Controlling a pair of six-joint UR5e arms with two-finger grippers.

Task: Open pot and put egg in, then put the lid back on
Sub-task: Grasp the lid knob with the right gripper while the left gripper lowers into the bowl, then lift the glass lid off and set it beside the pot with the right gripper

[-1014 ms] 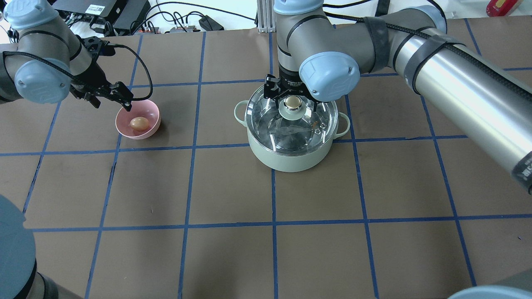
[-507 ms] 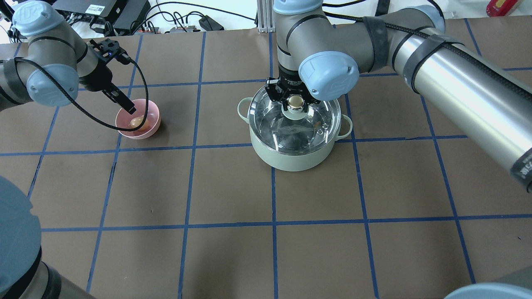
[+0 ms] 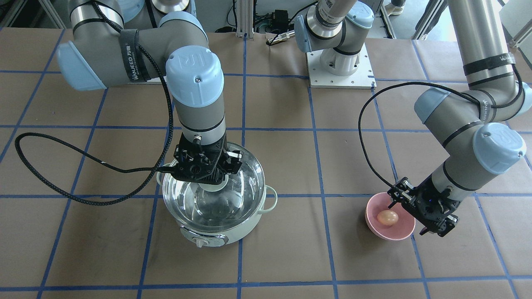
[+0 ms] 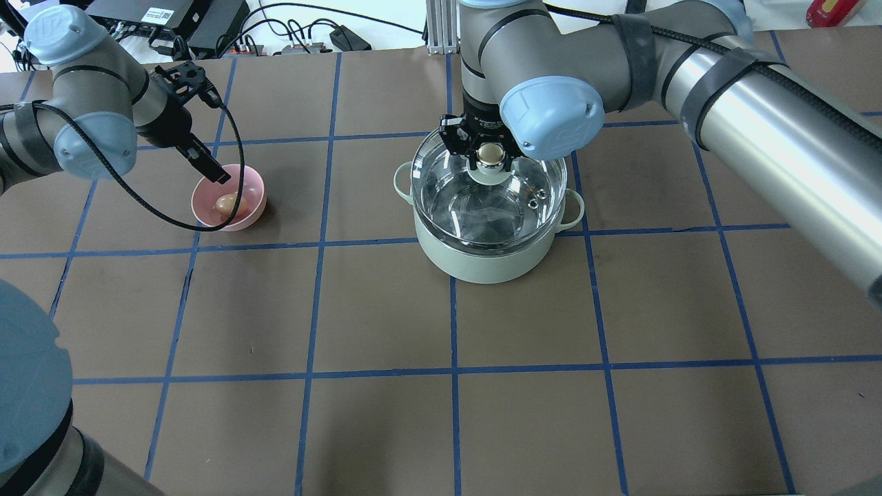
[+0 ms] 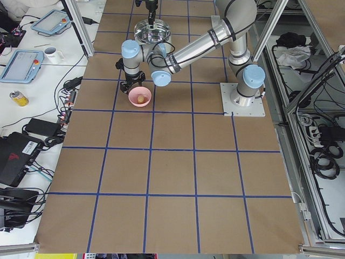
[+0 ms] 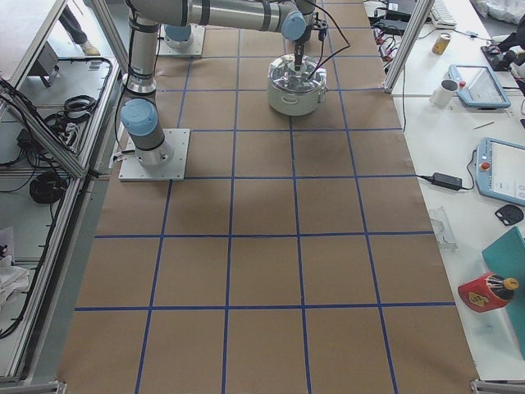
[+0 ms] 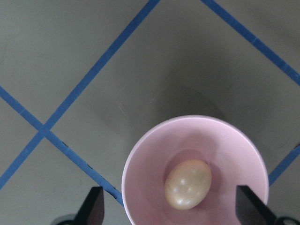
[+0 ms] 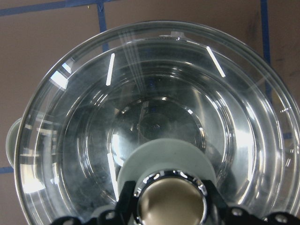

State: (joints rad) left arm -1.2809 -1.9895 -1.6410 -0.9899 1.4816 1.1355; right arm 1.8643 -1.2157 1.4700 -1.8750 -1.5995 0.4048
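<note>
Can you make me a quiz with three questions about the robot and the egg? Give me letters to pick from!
1. What colour is the pot?
A. Pale green
B. Red
C. Black

2. Where is the egg?
A. In the pot
B. In the pink bowl
C. On a plate

3. What is the left claw doing?
A. Squeezing the egg
B. Holding a spoon
C. Open above the bowl

Answers:
1. A, its outside is pale mint green.
2. B, the egg lies at the bottom of the pink bowl.
3. C, the wrist view shows its two fingers spread wide apart, touching nothing.
</note>
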